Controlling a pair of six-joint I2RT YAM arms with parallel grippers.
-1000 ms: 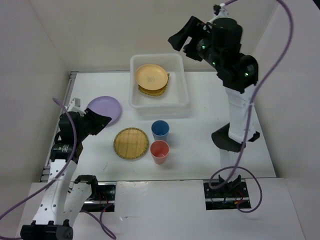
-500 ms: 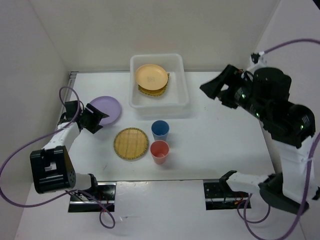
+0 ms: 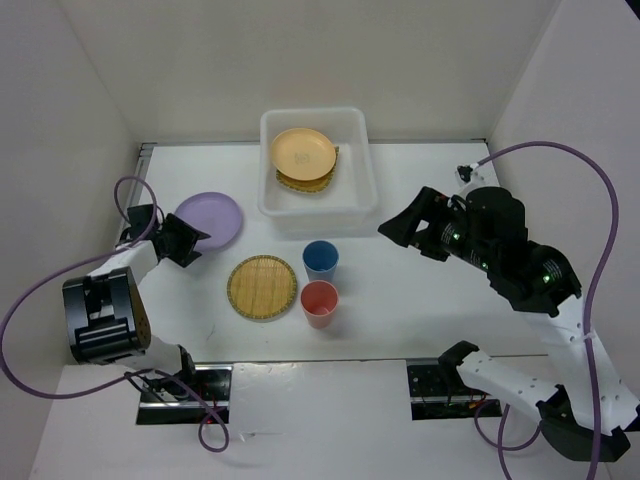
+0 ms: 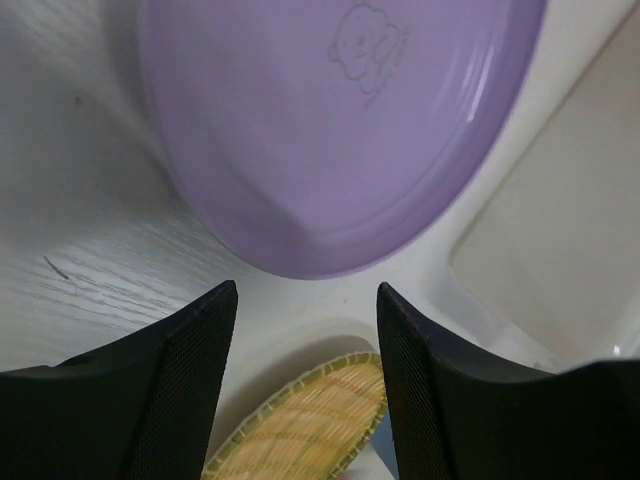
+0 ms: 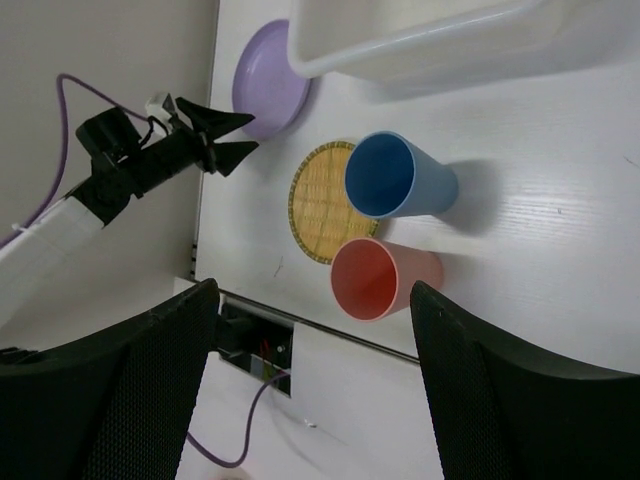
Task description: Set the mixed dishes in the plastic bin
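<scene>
The plastic bin (image 3: 368, 170) stands at the back centre, holding a pale orange plate (image 3: 303, 152) stacked on a woven plate (image 3: 305, 184). A lavender plate (image 3: 212, 217) lies on the table to the bin's left. My left gripper (image 3: 190, 240) is open just short of its near-left rim, which fills the left wrist view (image 4: 330, 130) beyond the empty gripper (image 4: 305, 300). A second woven plate (image 3: 262, 287), a blue cup (image 3: 320, 259) and a red cup (image 3: 319, 303) stand mid-table. My right gripper (image 3: 398, 228) hangs open and empty, right of the cups, looking down at blue cup (image 5: 395, 178) and red cup (image 5: 375, 278).
White walls close in on the left, back and right. A purple cable (image 3: 590, 190) loops over the right arm, and another (image 3: 125, 195) curls by the left wrist. Two base mounts (image 3: 445, 385) sit at the table's near edge. The bin wall (image 4: 560, 230) shows beyond the lavender plate.
The right arm swung down from above the bin to a spot right of the cups. The left arm reached out low to the lavender plate and its jaws spread wider.
</scene>
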